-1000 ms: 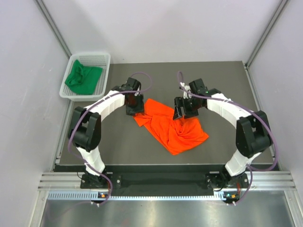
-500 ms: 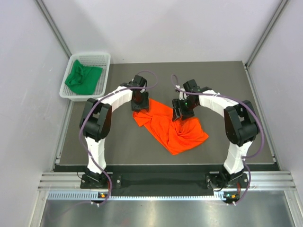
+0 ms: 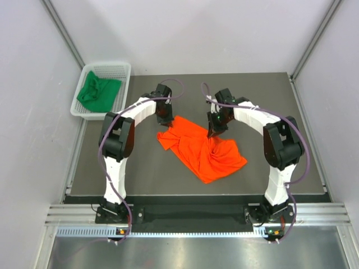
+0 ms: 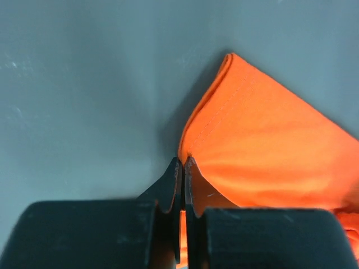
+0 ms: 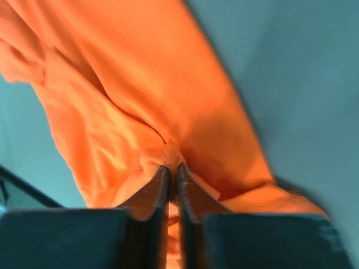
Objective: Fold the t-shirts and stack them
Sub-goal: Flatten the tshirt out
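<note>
A crumpled orange t-shirt [image 3: 202, 148] lies in the middle of the dark table. My left gripper [image 3: 164, 120] is shut on its far left edge; in the left wrist view the closed tips [image 4: 183, 163] pinch the hemmed orange t-shirt [image 4: 263, 145]. At the shirt's far right side my right gripper [image 3: 215, 131] is shut on a small fold of cloth, and the right wrist view shows the orange t-shirt [image 5: 140, 106] bunched at the tips [image 5: 173, 168]. A dark green t-shirt [image 3: 99, 93] lies bunched in the basket at the back left.
The white mesh basket [image 3: 124, 70] stands at the table's far left corner. Grey walls and metal frame posts enclose the table [image 3: 269, 95] on three sides.
Both grippers have closed on the orange shirt's far edge. The left one shifted slightly toward the back, the right one moved a little left and back.
</note>
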Controlling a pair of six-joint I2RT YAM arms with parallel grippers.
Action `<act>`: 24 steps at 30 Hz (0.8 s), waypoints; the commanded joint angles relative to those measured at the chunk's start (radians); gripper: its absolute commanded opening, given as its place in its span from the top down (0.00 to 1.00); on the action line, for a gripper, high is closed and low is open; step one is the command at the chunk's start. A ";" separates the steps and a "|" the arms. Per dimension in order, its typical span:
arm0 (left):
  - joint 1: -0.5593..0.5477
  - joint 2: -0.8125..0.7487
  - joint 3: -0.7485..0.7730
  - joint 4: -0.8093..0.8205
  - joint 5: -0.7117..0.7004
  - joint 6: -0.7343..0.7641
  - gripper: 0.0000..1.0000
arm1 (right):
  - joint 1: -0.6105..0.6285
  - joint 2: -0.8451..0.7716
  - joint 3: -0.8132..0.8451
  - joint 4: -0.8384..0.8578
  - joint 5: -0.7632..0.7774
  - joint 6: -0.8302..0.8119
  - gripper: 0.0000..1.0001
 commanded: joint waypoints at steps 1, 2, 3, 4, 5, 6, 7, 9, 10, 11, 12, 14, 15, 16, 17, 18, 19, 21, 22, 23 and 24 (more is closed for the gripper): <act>0.021 -0.045 0.102 0.004 0.032 0.008 1.00 | 0.006 -0.015 0.140 -0.037 0.105 0.013 1.00; 0.023 -0.057 0.122 0.001 0.025 0.006 1.00 | 0.002 -0.020 0.206 -0.048 0.155 0.013 1.00; 0.032 -0.073 0.140 0.001 0.009 0.002 1.00 | -0.001 -0.018 0.246 -0.089 0.185 0.006 1.00; 0.037 -0.105 0.178 0.001 0.005 -0.011 1.00 | -0.010 -0.020 0.290 -0.108 0.212 0.001 1.00; 0.044 -0.122 0.195 0.012 0.002 -0.017 1.00 | -0.016 -0.018 0.383 -0.124 0.246 -0.006 1.00; 0.062 -0.137 0.218 0.013 0.000 -0.026 1.00 | -0.028 -0.013 0.437 -0.146 0.262 -0.026 1.00; 0.073 -0.163 0.270 0.013 0.000 -0.049 1.00 | -0.034 -0.012 0.491 -0.186 0.277 -0.036 1.00; 0.116 -0.188 0.320 0.022 0.011 -0.075 1.00 | -0.037 -0.012 0.655 -0.232 0.321 -0.062 1.00; 0.130 -0.220 0.350 0.033 0.020 -0.102 1.00 | -0.040 -0.015 0.709 -0.281 0.338 -0.068 1.00; 0.144 -0.237 0.363 0.044 0.020 -0.113 1.00 | -0.039 -0.026 0.791 -0.304 0.354 -0.072 1.00; 0.165 -0.252 0.375 0.047 0.015 -0.123 1.00 | -0.039 -0.065 0.812 -0.318 0.354 -0.080 1.00; 0.179 -0.297 0.416 0.038 -0.020 -0.129 1.00 | -0.040 -0.142 0.750 -0.321 0.390 -0.086 1.00; 0.190 -0.333 0.420 0.030 -0.031 -0.130 1.00 | -0.039 -0.241 0.699 -0.312 0.398 -0.082 1.00; 0.193 -0.358 0.409 0.032 -0.040 -0.130 1.00 | -0.039 -0.300 0.564 -0.300 0.407 -0.079 1.00; 0.195 -0.384 0.394 0.035 -0.069 -0.129 1.00 | -0.040 -0.359 0.480 -0.263 0.414 -0.074 1.00; 0.198 -0.412 0.350 0.038 -0.084 -0.127 1.00 | -0.041 -0.483 0.396 -0.246 0.417 -0.057 1.00; 0.198 -0.468 0.320 0.050 -0.090 -0.127 1.00 | -0.039 -0.545 0.232 -0.234 0.420 -0.043 1.00; 0.199 -0.528 0.224 0.059 -0.146 -0.126 1.00 | -0.044 -0.718 0.080 -0.208 0.452 0.015 1.00; 0.199 -0.586 0.190 0.062 -0.159 -0.135 1.00 | -0.050 -0.771 -0.052 -0.207 0.470 0.038 1.00; 0.199 -0.617 0.153 0.065 -0.172 -0.138 1.00 | -0.057 -0.821 -0.111 -0.207 0.498 0.059 1.00; 0.199 -0.674 0.081 0.067 -0.192 -0.143 1.00 | -0.085 -0.913 -0.163 -0.214 0.504 0.094 1.00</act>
